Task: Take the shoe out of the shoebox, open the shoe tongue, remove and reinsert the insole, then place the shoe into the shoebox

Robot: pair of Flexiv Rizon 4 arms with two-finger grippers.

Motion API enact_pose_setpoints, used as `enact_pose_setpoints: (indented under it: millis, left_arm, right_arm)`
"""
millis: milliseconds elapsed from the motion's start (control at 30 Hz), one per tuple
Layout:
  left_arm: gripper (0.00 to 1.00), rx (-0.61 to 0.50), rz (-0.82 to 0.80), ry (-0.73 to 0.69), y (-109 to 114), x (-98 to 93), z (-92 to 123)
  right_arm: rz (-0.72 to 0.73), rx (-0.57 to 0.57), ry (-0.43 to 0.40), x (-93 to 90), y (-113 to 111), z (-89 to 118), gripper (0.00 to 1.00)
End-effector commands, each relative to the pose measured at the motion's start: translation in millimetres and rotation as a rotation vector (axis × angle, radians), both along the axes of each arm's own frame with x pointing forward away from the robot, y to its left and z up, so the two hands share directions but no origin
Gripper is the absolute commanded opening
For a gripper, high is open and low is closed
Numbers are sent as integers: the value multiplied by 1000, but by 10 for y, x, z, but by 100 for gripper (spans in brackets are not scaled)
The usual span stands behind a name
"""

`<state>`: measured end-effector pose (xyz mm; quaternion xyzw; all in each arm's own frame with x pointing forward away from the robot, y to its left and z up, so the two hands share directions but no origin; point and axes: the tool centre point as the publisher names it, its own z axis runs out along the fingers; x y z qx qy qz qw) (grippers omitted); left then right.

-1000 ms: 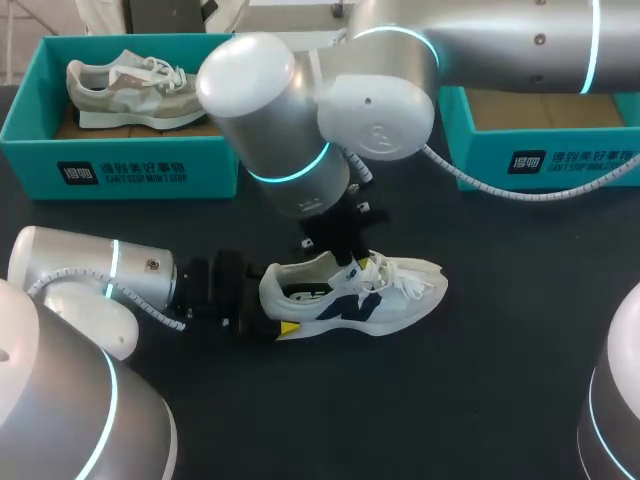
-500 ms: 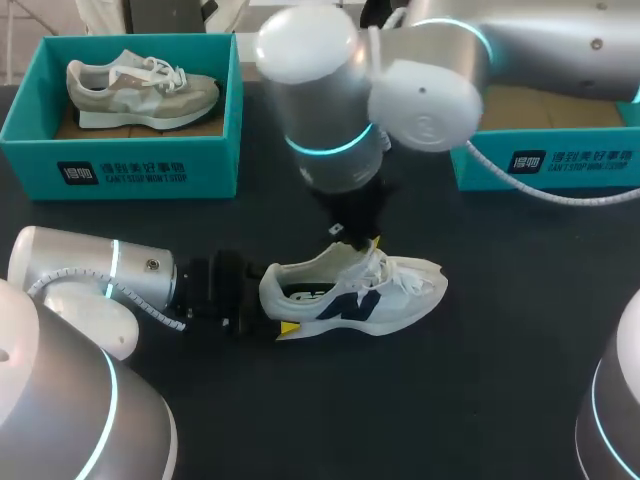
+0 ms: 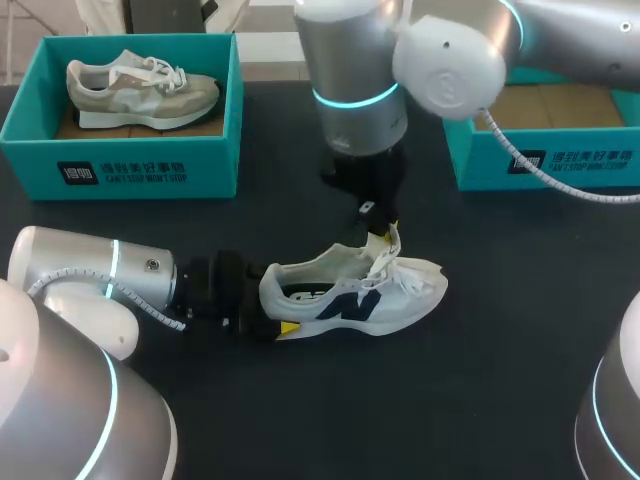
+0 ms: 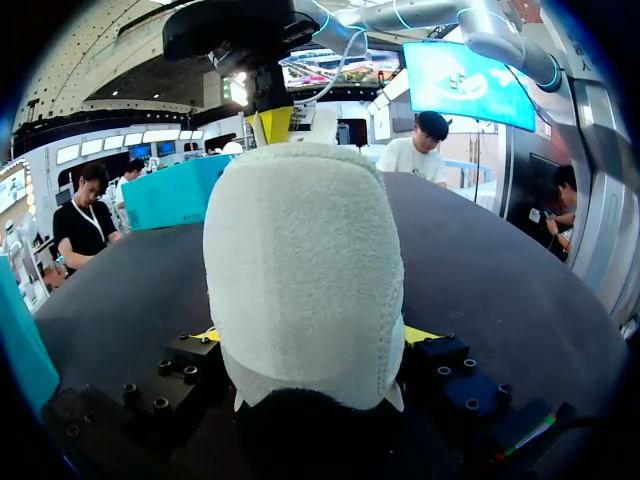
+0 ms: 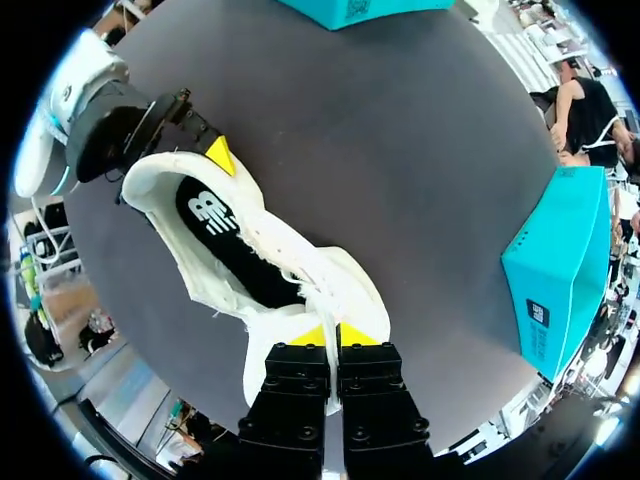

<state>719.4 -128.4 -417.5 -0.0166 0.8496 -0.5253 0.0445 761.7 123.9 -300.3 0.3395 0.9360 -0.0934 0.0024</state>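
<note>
Dark tabletop (image 3: pixel 500 380) makes the white shoe (image 3: pixel 350 295) easy to read from my end. My right gripper (image 5: pixel 332 335) has its yellow tips pinched together on the tongue (image 3: pixel 390 248), which stands up above the laces (image 3: pixel 408 278) so the mouth gapes. Down inside, the right wrist view shows the black insole (image 5: pixel 235 245) lying flat in its bed. At the other end, my left gripper (image 4: pixel 312 338) is clamped on the heel, one finger on each side, with the shoe lying on its sole near the table's middle.

I judge the shoe to be light. The upper looks soft and the tongue is thin padding that folds rather than resists, so I'd hold it near its free edge and pull gently. The heel looks firmer, which makes it the sensible anchor. The insole should be floppy foam, and I'd take it at its heel edge, where the opening is widest. Loose laces could snag a fingertip.

Farther out, the shoebox (image 3: pixel 545 150) sits to the right. A second teal box (image 3: pixel 120 165) holding a grey shoe (image 3: pixel 140 80) sits to the left.
</note>
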Motion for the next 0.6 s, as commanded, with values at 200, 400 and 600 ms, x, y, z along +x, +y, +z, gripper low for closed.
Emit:
enact_pose_setpoints:
  millis: [200, 400, 600]
  left_arm:
    - [0, 3, 0, 0, -18, -14, -24]
    - [0, 3, 0, 0, -18, -14, -24]
    - [0, 3, 0, 0, -18, -14, -24]
  right_arm:
    - [0, 22, 6, -7, -65, 1, 0]
    - [0, 22, 6, -7, -65, 1, 0]
    - [80, 58, 8, -21, -273, -14, 0]
